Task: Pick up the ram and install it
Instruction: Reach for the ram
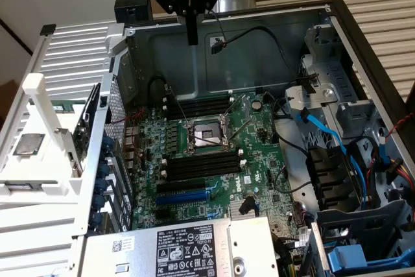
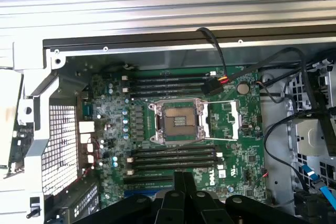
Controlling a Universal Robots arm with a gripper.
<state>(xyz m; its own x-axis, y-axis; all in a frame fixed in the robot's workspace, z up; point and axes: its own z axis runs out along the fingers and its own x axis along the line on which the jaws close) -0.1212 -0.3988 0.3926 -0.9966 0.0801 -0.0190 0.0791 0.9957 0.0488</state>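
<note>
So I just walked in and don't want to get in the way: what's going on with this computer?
A robot arm's end effector hangs shut above an open computer case, with nothing visibly held in it. Beneath it lies the motherboard, with black memory slots on both sides of the processor socket. Those slots look empty, so the install is not yet done.

Inside the open case (image 1: 259, 37), counted
One motherboard (image 1: 259, 160), one processor socket (image 1: 206, 135), two banks of black memory slots (image 1: 201, 165), one claw (image 1: 192, 38) above.
</note>
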